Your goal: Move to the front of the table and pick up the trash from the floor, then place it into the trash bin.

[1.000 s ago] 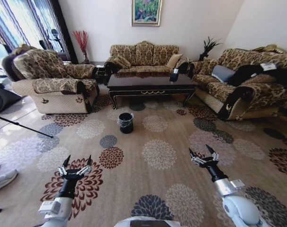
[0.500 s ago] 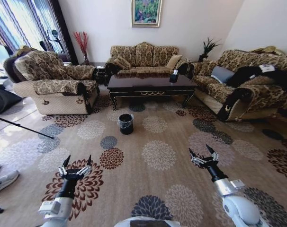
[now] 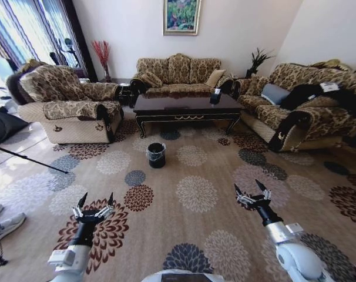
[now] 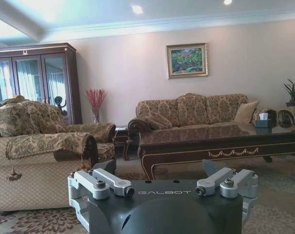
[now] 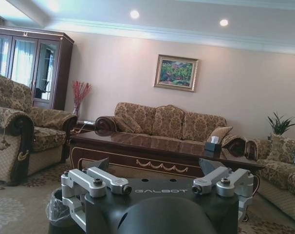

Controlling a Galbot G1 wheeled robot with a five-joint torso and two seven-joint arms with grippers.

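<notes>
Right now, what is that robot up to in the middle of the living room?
It stands on the patterned carpet some way back from the table, facing it. Neither arm handles anything: the left gripper and the right gripper are both held out low in front, open and holding nothing. The trash bin, black with a plastic liner, sits on the carpet in front of the table, nearer its left end. No litter can be made out on the floor from here, so no pickup has begun.
</notes>
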